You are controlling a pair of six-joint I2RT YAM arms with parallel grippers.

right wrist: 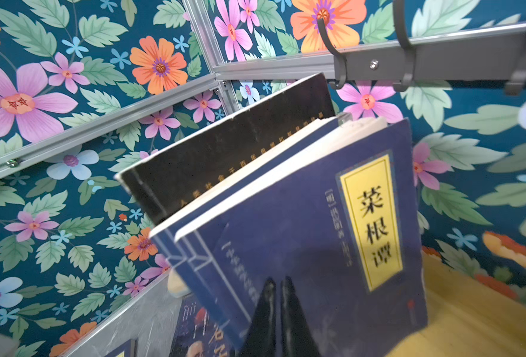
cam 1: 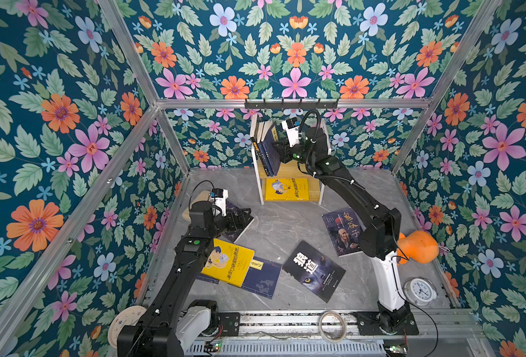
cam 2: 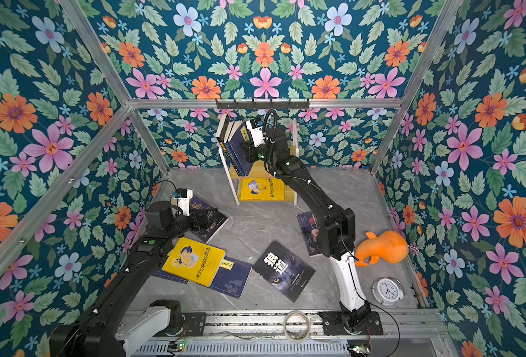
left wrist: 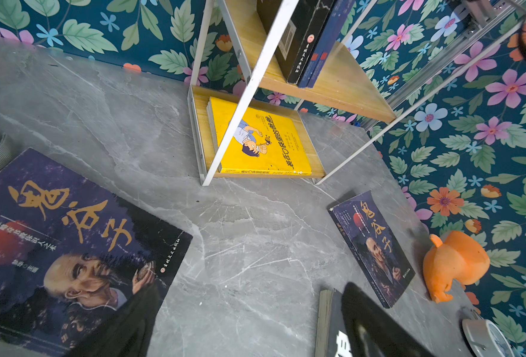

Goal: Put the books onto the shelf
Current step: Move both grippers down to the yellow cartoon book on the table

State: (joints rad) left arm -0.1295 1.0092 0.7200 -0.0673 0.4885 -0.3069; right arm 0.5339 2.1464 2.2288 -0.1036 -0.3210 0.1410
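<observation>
Portrait book [cam 2: 308, 230] half behind arm [cam 2: 337, 230].

A black hook rail [cam 1: 291, 104] with 6 hooks sits on a long silver bar [cam 1: 193, 103] on the back wall [cam 1: 286, 46]. That wall, and the side walls to the left [cam 1: 39, 139] and right [cam 1: 503, 92] of the rail, have dark blue paper with green leaves and big pink, orange and pale blue flowers. 2 more silver bars [cam 1: 125, 46] run up the corners on each side of the rail. Below the rail lies a grey stone floor [cam 1: 280, 222] with thin white lines. Far from the rail, along the floor's near edge, runs a silver track [cam 1: 286, 318]. The light is bright and even.
</observation>
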